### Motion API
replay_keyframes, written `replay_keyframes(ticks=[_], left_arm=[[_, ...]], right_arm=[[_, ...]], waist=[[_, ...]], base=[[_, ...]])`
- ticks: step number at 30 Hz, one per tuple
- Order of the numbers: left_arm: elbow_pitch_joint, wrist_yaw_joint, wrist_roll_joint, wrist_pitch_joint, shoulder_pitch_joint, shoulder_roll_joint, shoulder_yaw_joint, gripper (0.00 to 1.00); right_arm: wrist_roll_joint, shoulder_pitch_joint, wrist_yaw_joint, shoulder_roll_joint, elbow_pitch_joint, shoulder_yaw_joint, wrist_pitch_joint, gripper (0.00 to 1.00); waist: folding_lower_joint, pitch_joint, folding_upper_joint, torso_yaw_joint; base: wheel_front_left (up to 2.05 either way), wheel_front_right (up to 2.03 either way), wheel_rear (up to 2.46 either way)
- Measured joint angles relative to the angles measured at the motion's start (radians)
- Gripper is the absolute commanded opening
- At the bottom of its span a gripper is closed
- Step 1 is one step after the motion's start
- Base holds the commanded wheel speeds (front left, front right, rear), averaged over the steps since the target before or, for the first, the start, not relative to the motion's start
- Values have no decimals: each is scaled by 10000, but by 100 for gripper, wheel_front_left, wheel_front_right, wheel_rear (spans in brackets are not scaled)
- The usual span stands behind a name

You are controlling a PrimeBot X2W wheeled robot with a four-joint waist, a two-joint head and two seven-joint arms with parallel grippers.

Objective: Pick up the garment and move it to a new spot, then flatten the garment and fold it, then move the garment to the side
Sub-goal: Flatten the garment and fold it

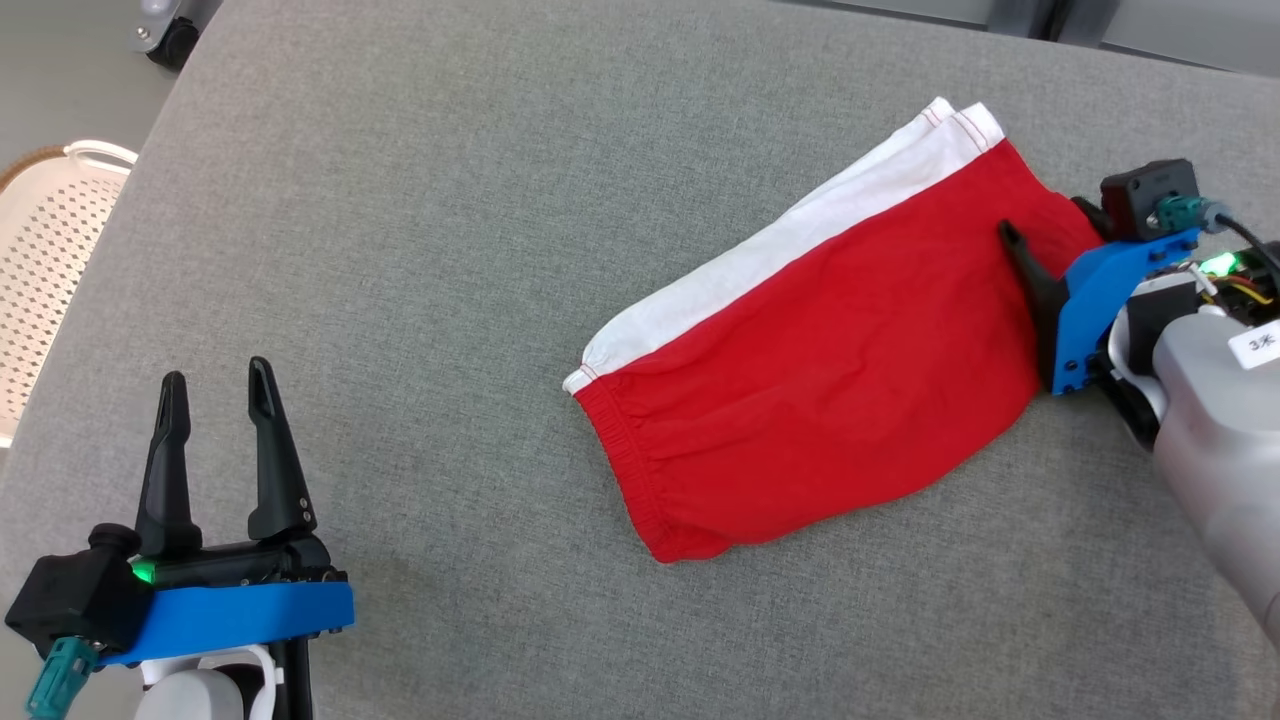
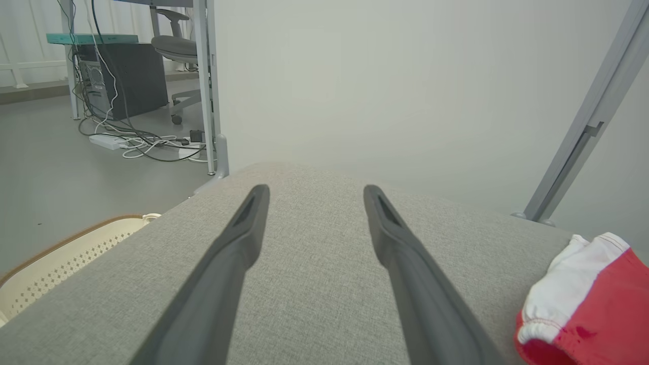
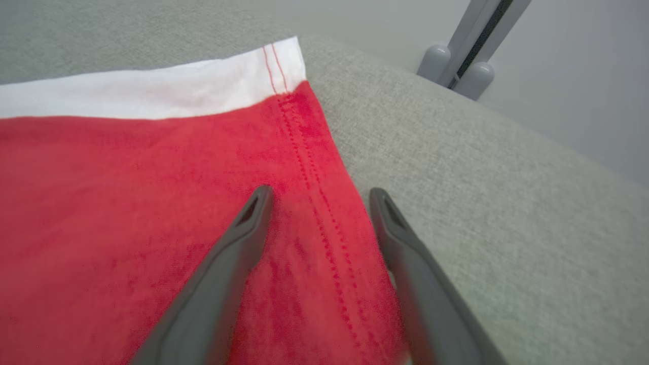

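You see the garment (image 1: 820,370), red with a white band along its far side, lying flat on the right half of the grey table (image 1: 400,250). It is set at a slant, with its gathered elastic end towards the middle of the table and its stitched hem towards the far right. Your right claw (image 3: 319,191) is at that hem end with its fingers spread apart and the cloth's edge between them, not yet gripped. In the right wrist view one finger is over the red cloth just inside the double row of stitching, and the other is at the cloth's edge, where red meets grey. You cannot tell from these views whether the tips press on the cloth or stand just above it. Your left claw (image 1: 217,372) is at the near left over bare table, well apart from the garment, its fingers also spread wide and holding nothing. A pale perforated basket (image 1: 50,250) stands beside the table's left edge.
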Motion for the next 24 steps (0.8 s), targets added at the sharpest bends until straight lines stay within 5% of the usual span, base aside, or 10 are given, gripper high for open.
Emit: replay_keyframes(ticks=[9, 10, 11, 12, 24], left_arm=[[38, 0, -215, 0, -36, -4, -50, 100], [38, 0, -222, 0, -58, -8, -42, 100], [38, 0, -222, 0, -63, -8, -40, 100], [42, 0, -221, 0, -63, -6, -40, 100], [42, 0, 65, 0, -59, -10, 27, 100]], right_arm=[[203, -189, 0, -167, -31, 221, 648, 100], [257, -187, 0, -161, -107, 282, 700, 59], [299, -185, -4, -153, -199, 349, 780, 8], [339, -181, -4, -157, -299, 456, 828, 0], [1095, 224, 0, -105, -957, 1193, 265, 0]], waist=[[0, 217, 0, -17], [0, 228, -1, -33], [0, 238, -1, -49], [0, 241, -1, -64], [1, -94, 1, -445]], base=[[0, 0, 0], [0, 0, 0], [0, 0, 0], [0, 0, 0], [0, 0, 0]])
